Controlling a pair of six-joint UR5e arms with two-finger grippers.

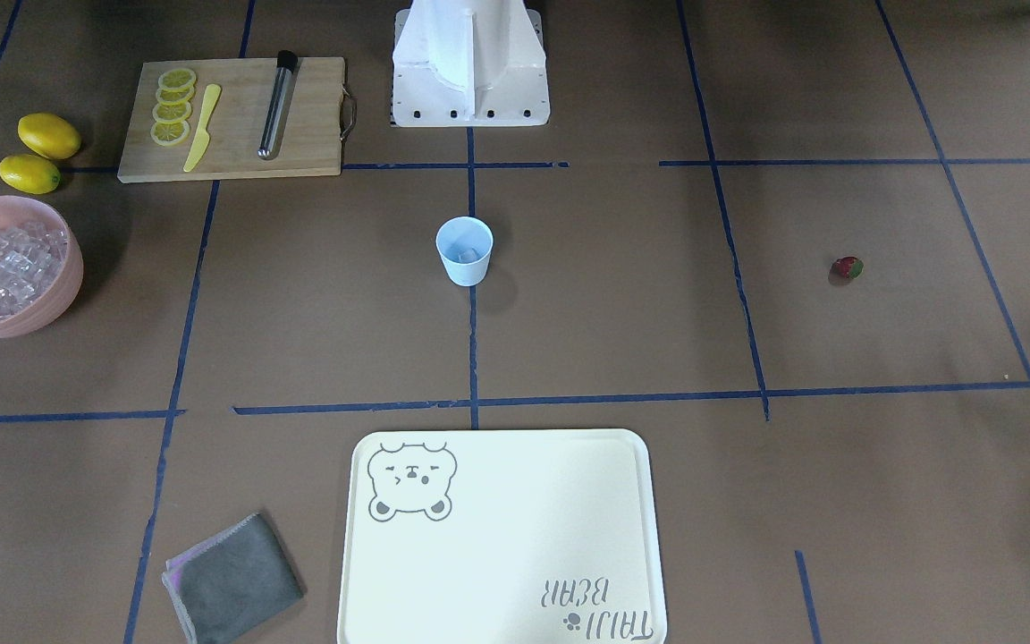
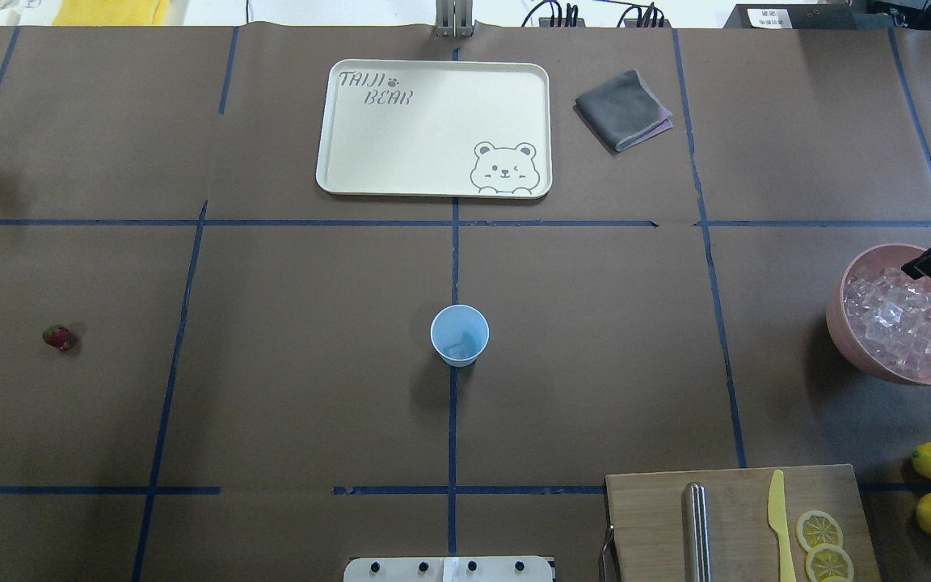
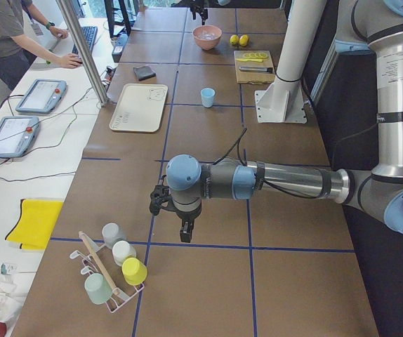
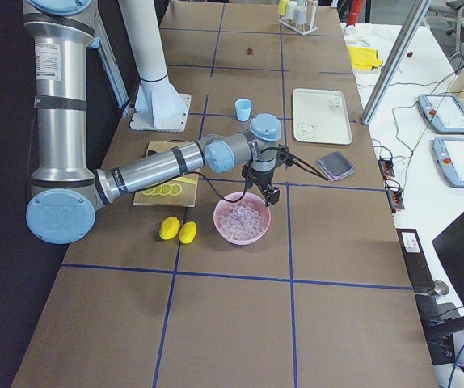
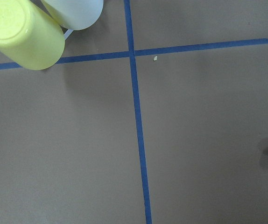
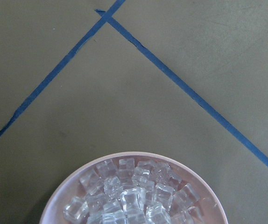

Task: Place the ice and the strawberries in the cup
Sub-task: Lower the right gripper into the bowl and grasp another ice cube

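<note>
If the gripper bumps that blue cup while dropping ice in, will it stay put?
Probably not firmly. The cup looks thin plastic with little ice inside, so likely light. It stands upright on a narrower base, so a rim knock could tip or slide it.

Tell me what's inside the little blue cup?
The cup holds clear ice at the bottom; how many cubes, I cannot tell. The strawberry is not in it.
</note>
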